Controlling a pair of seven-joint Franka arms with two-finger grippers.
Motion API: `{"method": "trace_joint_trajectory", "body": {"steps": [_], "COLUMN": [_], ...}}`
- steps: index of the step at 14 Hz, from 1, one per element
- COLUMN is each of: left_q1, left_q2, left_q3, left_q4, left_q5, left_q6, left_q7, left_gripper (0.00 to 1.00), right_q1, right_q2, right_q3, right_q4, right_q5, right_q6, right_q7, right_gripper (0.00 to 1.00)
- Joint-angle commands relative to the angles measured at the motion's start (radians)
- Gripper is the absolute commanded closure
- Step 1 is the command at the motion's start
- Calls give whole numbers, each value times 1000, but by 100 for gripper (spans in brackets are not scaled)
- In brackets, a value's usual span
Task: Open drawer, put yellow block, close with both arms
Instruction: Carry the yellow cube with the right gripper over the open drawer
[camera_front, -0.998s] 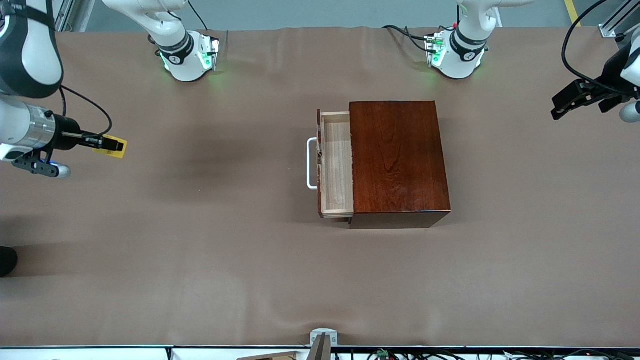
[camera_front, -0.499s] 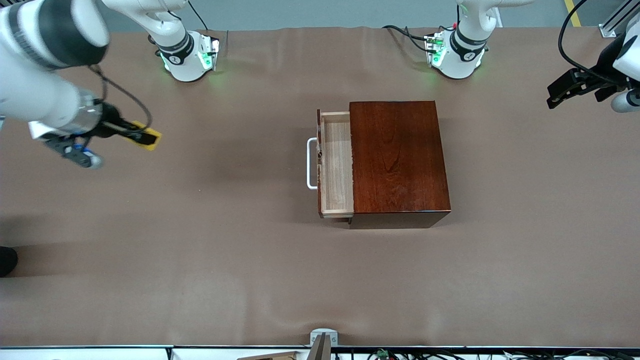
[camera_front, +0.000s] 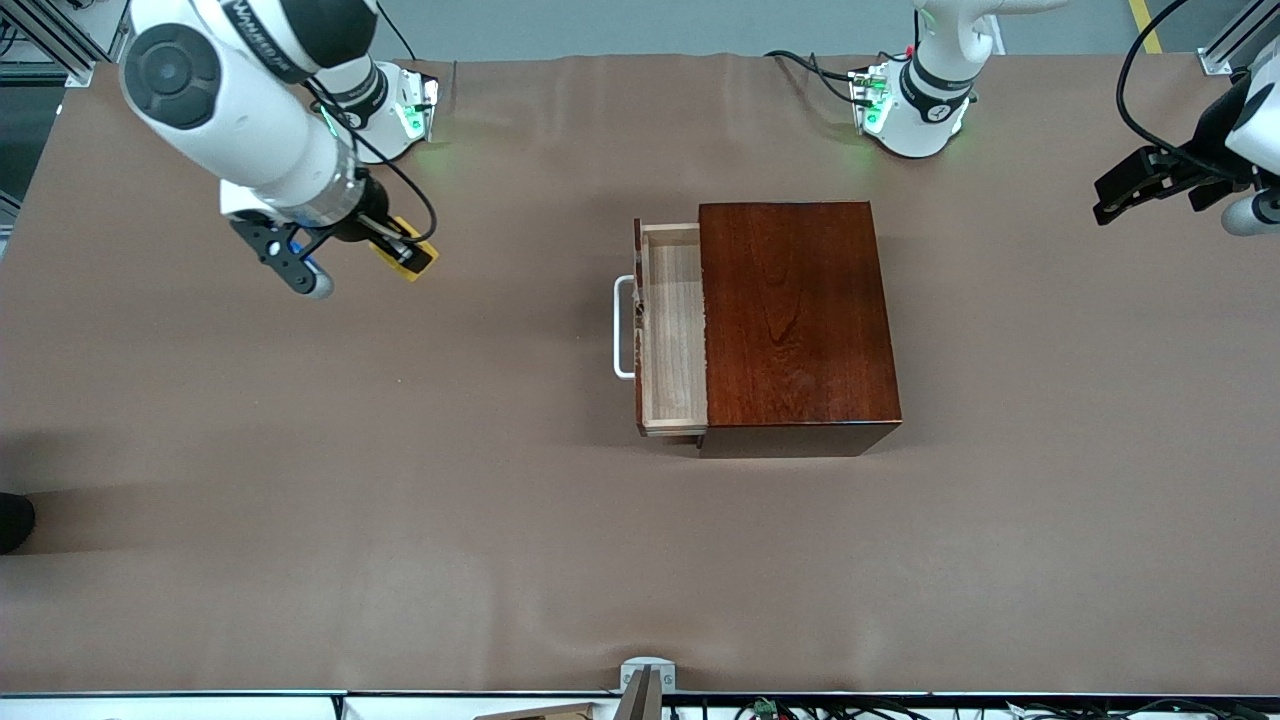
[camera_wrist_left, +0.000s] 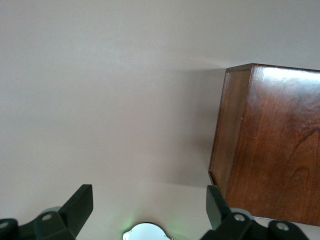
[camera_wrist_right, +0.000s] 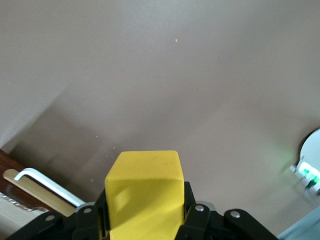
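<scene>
Front view: the right gripper (camera_front: 405, 252) covers most of the block (camera_front: 398, 228); the box (camera_front: 795, 315) hides the drawer's (camera_front: 672, 330) inner end. Right wrist view: the block's (camera_wrist_right: 145, 192) lower part is cut off. Left wrist view: the box runs off the edge.

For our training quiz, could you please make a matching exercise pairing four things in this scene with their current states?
Things:
1. drawer
2. block
3. left gripper
4. right gripper

States:
A. open, empty, beside the box at the left arm's end of the table
B. pulled out, nothing inside
C. shut, up over bare table
D. yellow, held in jaws

Pairs: 1-B, 2-D, 3-A, 4-C
</scene>
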Motion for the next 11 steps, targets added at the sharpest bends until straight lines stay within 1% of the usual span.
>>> {"method": "trace_joint_trajectory", "body": {"steps": [1, 4, 7, 9, 11], "left_q1": [9, 9, 9, 9, 9], "left_q2": [28, 26, 23, 23, 25], "left_q3": [-10, -11, -11, -11, -11], "left_q4": [33, 31, 33, 33, 33], "left_q5": [-12, -14, -12, -12, -12], "left_q6": [-1, -1, -1, -1, -1], "left_q7": [2, 4, 4, 4, 4], "left_gripper": [0, 0, 0, 0, 0], "right_q1": [37, 115, 188, 234, 285], "right_q2": [63, 115, 195, 265, 331], "right_q3": [-2, -4, -4, -5, -4], "right_q4": [72, 94, 126, 186, 239], "right_q5": [35, 39, 29, 16, -39], "right_q6": [22, 101, 209, 217, 217], "right_q7": [144, 339, 518, 600, 704], "right_gripper": [83, 83, 83, 83, 83]}}
